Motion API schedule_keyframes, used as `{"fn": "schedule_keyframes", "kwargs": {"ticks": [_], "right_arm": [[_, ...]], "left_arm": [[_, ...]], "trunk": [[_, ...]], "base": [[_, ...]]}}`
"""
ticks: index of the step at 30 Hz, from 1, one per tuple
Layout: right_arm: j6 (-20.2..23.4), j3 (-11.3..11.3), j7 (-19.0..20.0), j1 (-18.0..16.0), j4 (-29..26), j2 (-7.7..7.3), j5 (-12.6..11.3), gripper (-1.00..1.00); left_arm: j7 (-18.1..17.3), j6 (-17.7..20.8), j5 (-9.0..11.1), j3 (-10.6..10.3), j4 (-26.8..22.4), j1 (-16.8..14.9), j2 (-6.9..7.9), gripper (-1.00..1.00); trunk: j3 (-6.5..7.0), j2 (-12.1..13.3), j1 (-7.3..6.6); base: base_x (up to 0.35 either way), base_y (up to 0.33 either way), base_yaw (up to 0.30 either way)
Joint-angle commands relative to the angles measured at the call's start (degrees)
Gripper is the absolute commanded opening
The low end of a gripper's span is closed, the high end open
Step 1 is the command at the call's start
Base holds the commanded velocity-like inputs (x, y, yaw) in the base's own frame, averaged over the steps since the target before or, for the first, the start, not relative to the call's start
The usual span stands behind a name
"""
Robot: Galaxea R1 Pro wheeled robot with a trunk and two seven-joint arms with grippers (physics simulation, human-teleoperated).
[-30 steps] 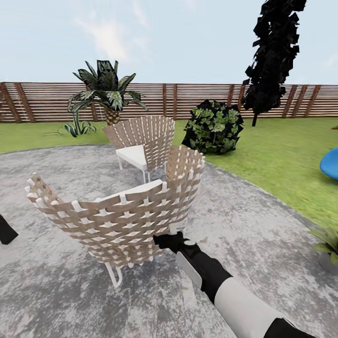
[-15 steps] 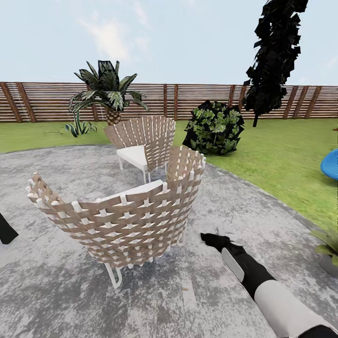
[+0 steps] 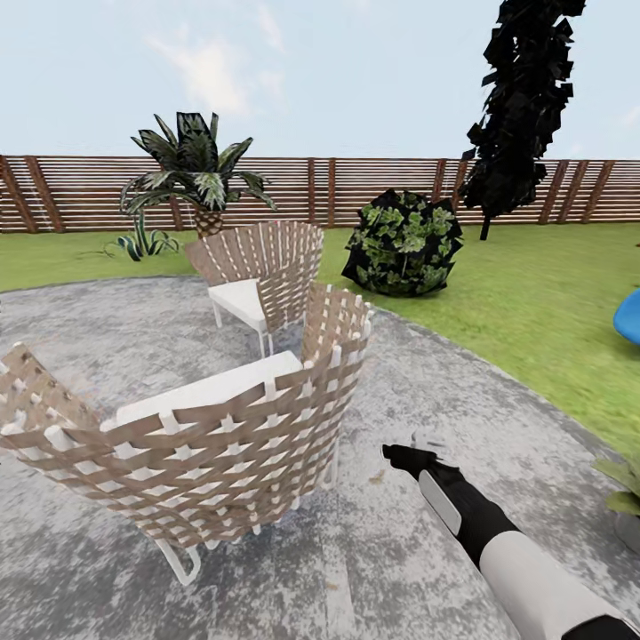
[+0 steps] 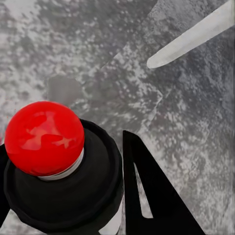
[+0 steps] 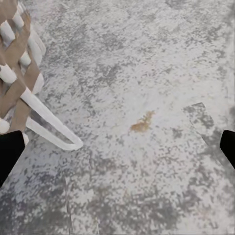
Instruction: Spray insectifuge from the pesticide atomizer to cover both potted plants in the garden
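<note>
Seen from the head camera, the robot's right arm reaches in from the lower right of the frame over the mottled grey patio (image 3: 427, 569), its right gripper (image 3: 402, 455) low and holding nothing; the right wrist camera shows its dark fingertips (image 5: 10, 152) set wide apart at the frame's edges, bare paving and a small brown leaf (image 5: 142, 123) between them. In the left wrist camera, the left gripper (image 4: 88, 196) is closed around the pesticide atomizer (image 4: 63, 176), its dark body and red cap (image 4: 44, 137) close against the lens. A woven wicker chair (image 3: 204, 436) fills the lower left of the head view, with a second wicker chair (image 3: 267, 267) beyond it at centre. One potted plant (image 3: 622, 484) is cut by the right edge. Farther back lie the lawn (image 3: 524, 293), a dark bush (image 3: 402, 242), a palm (image 3: 191, 173) and the brown slatted fence (image 3: 338, 191).
</note>
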Motion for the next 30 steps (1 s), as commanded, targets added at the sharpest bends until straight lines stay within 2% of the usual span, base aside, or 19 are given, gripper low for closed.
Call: {"fn": "schedule_keyframes", "kwargs": {"ticks": [1, 4, 7, 17, 30], "right_arm": [[0.01, 0.01, -0.77, -0.03, -0.07, 0.01, -0.05, 1.00], [0.02, -0.12, -4.59, -0.33, 0.23, 0.88, -0.11, 1.00], [0.00, -0.23, -6.03, -0.42, 0.10, 1.11, 0.03, 1.00], [-0.07, -0.66, -6.02, -0.45, 0.18, 1.19, -0.18, 1.00], [-0.36, -0.39, -5.75, -0.44, -0.01, 1.24, 0.23, 1.00]], "left_arm": [[-0.19, -0.03, 0.12, 0.11, 0.02, 0.00, 0.12, -1.00], [-0.63, -0.08, 0.51, 0.60, 0.08, 0.13, 0.48, -1.00], [-0.66, -0.09, 0.50, 0.99, 0.08, 0.31, 0.39, -1.00], [-0.17, -0.09, 0.39, 1.08, 0.09, 0.35, 0.31, -1.00], [-0.66, -0.06, 0.41, 1.07, 0.09, 0.34, 0.54, -1.00]], "trunk": [[0.00, 0.00, 0.00], [0.00, 0.00, 0.00], [0.00, 0.00, 0.00], [0.00, 0.00, 0.00], [0.00, 0.00, 0.00]], "base": [[0.253, -0.242, 0.155], [0.251, -0.244, 0.231], [0.243, -0.253, 0.260], [0.228, -0.241, 0.262], [0.009, -0.009, 0.264]]}}
